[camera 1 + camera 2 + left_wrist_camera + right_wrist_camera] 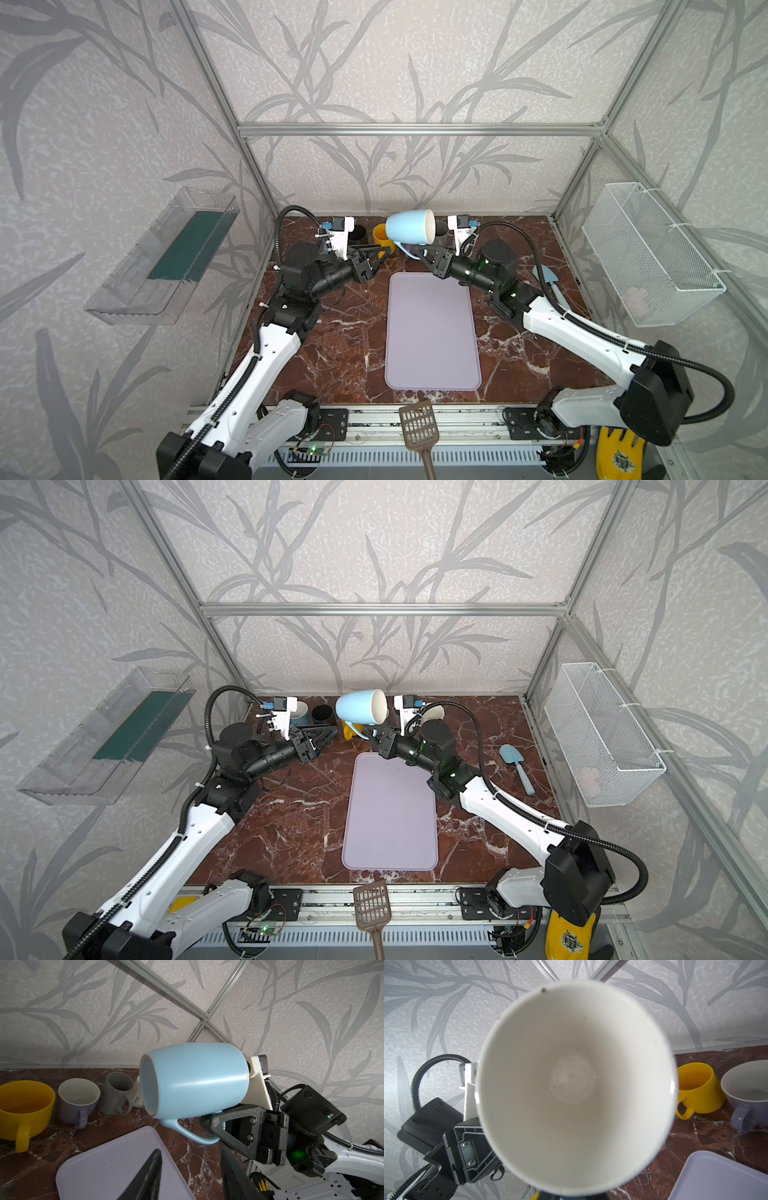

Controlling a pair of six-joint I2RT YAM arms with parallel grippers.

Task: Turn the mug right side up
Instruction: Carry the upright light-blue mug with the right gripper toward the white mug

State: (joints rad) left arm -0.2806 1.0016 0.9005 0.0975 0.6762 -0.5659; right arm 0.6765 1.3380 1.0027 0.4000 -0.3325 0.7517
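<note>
**A:** Though the lilac mat is the biggest thing on the table, which containers do you see?

**B:** On the walls, a wire basket holds something pale, too blurred to name. A clear bin holds a dark green slab.

**A:** And the blue mug?

**B:** It hangs in the air beyond the mat's far end, lying on its side. Its inside is white with a few dark specks. The right gripper pinches its handle. The left gripper is near it, fingers spread and empty.

**A:** Smaller cups?

**B:** A yellow mug, a purple cup and a grey mug stand upright by the far wall.

**A:** Any writing?

**B:** There is handwriting on a small white item behind the grey mug, too small to read.
</note>
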